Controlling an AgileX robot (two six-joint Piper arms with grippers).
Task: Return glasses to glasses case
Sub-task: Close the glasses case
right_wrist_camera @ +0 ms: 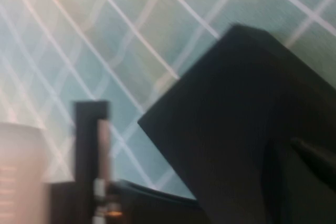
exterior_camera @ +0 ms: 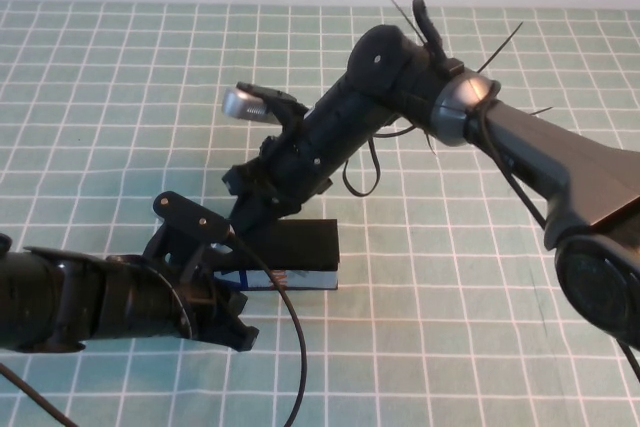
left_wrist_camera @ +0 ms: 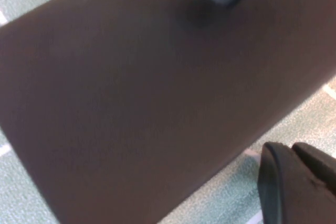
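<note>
The glasses case [exterior_camera: 300, 245] lies closed at the middle of the table, a black box with a blue and white front side. The glasses are hidden from every view. My right gripper [exterior_camera: 250, 215] comes down from the upper right, shut, with its tip on the left part of the flat lid. In the right wrist view the black lid [right_wrist_camera: 231, 129] fills only the right part of the frame beside the dark gripper tip [right_wrist_camera: 312, 158]. My left gripper [exterior_camera: 222, 285] sits at the case's left end; its wrist view shows the black lid [left_wrist_camera: 157, 103] very close and the gripper [left_wrist_camera: 296, 182] just off the lid's edge.
A green cloth with a white grid [exterior_camera: 450, 327] covers the table. The right arm [exterior_camera: 520, 137] crosses the upper right, and the left arm [exterior_camera: 80, 302] lies along the lower left. A black cable [exterior_camera: 298, 347] hangs from the left wrist toward the front edge.
</note>
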